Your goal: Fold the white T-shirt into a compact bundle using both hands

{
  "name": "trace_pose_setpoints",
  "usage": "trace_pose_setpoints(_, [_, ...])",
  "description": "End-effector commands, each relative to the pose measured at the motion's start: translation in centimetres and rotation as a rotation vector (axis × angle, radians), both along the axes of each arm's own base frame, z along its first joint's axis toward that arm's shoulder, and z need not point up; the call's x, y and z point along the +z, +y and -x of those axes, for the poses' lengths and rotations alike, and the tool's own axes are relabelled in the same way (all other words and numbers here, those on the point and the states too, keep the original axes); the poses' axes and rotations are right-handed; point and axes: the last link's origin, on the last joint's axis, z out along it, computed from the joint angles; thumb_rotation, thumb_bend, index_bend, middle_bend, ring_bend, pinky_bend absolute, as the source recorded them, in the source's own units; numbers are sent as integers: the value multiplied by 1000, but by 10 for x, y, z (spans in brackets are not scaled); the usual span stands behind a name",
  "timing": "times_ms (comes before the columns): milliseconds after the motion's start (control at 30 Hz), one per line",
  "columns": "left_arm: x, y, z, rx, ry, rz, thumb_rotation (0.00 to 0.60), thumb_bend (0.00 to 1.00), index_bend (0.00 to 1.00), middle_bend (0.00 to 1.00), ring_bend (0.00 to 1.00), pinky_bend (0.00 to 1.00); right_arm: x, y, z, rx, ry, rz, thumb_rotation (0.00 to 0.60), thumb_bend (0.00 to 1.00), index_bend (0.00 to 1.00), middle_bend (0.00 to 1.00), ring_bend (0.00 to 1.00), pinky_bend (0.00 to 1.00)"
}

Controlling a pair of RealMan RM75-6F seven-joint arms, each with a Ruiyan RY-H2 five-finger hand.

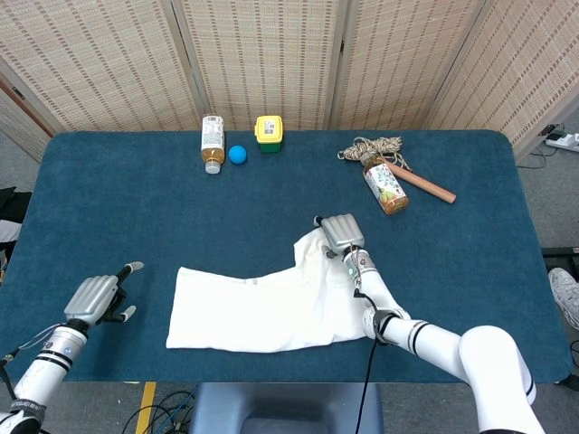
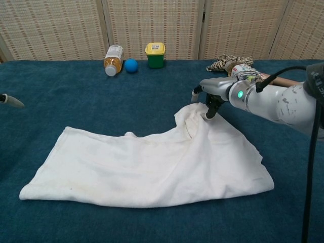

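While the right hand (image 2: 208,96) reaches for the raised far corner, the white T-shirt (image 1: 276,303) lies half folded on the blue table (image 1: 109,208).

Its fingers point down at the bunched peak of cloth, touching it or nearly so; whether they already pinch the fabric I cannot tell. I judge this corner stands up because it is the next part to fold inward. The left hand (image 1: 92,299) hovers above the table well apart from the shirt's near left edge, fingers loosely spread and holding nothing, probably waiting for its own corner.
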Motion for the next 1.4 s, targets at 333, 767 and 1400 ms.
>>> trace_pose_setpoints(333, [0,0,-3,-7,-11,-2,600,351,155,939,861,973,3,7,8,15,24,2,600,415,485,860,972,986])
trace_pose_setpoints(767, [-1,-3,-5,-13,-18,0,600,351,154,939,861,973,25,43,22,99,-97,52,600,519,642,901,972,986])
trace_pose_setpoints(1400, [-1,-7,-6,-21,-25,17,600,351,150,939,860,973,48,149,52,239,-132,60,600,552,654,909,972,986])
